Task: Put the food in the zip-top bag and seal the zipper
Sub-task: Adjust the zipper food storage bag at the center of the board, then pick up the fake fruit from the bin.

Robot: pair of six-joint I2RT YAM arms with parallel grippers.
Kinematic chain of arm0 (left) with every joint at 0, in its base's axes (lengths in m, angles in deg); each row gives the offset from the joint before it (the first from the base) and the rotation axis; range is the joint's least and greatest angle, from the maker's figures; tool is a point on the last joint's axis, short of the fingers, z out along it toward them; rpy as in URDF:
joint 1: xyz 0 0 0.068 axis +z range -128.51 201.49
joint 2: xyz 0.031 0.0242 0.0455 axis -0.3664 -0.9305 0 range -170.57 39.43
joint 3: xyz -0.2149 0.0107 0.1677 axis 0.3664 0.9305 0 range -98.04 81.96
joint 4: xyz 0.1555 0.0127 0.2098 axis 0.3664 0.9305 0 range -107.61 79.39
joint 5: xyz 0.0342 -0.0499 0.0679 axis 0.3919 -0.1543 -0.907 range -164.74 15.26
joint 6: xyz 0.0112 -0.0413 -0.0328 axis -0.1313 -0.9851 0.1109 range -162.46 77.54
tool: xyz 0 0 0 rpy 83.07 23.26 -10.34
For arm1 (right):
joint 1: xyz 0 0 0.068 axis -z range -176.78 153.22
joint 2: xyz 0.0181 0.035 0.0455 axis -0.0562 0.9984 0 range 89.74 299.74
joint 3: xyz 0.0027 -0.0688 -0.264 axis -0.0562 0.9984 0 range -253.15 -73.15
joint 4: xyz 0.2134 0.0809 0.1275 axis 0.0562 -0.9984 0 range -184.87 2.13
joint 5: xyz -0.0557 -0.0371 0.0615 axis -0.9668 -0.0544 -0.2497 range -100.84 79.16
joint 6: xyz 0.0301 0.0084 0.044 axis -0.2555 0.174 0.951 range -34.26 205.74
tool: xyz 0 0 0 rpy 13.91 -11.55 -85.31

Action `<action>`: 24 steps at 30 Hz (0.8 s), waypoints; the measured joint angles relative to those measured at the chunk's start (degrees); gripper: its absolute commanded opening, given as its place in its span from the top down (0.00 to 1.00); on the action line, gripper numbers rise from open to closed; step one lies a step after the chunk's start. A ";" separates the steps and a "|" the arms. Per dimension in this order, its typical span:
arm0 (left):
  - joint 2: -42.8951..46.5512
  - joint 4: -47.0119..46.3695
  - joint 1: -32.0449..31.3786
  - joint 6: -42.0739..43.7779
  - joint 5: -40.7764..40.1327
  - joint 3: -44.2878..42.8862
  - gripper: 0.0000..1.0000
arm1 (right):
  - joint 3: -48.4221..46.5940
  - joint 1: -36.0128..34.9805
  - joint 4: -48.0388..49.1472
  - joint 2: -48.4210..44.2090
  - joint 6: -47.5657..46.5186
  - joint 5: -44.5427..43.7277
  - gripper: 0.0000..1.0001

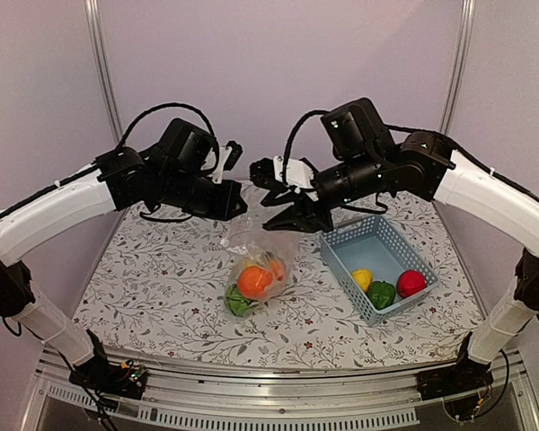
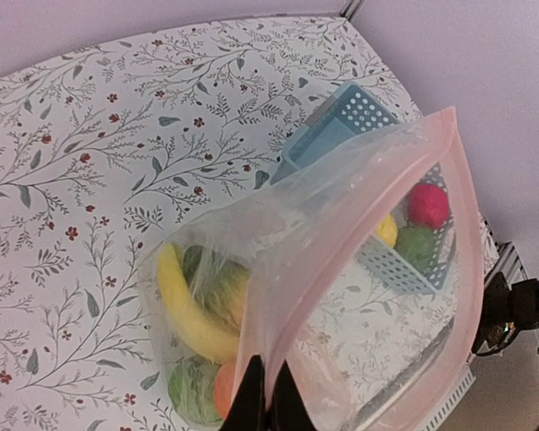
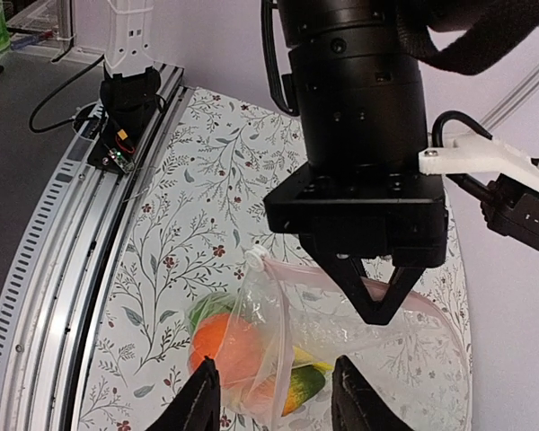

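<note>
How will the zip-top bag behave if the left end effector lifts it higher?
Probably floppy: the zip-top bag hangs crumpled from the one edge the left end effector pinches. Likely bottom-heavy, since the banana and orange pool at its base, so it may swing. The smooth film could slip from a narrow pinch.

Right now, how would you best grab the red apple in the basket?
From above, jaws across the round middle of the red apple: it sits in a corner of the basket, walls and the green pepper close beside, leaving only its top open.
</note>
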 measured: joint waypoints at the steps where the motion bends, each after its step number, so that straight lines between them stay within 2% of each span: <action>1: 0.02 -0.02 0.00 0.02 -0.15 0.00 1.00 | 0.02 0.44 -0.55 -0.87 0.15 0.44 0.56; 4: 0.04 -0.13 0.00 0.20 -0.59 0.00 1.00 | 1.27 2.62 -1.68 -5.18 0.44 2.01 0.53; 11: 1.05 -1.62 0.00 0.59 -1.42 0.96 1.00 | 11.02 14.84 -1.73 -14.80 1.38 3.67 0.45; 14: 1.16 -2.10 0.00 0.83 -1.51 0.98 1.00 | 16.35 20.31 -1.66 -16.59 1.75 4.20 0.39; 19: 1.25 -3.61 0.00 1.09 -1.68 1.38 1.00 | 25.79 29.57 -1.88 -17.49 2.56 4.87 0.35; 24: 1.40 -4.66 0.00 1.33 -1.70 2.32 1.00 | 31.04 34.05 -2.32 -17.27 3.26 5.25 0.31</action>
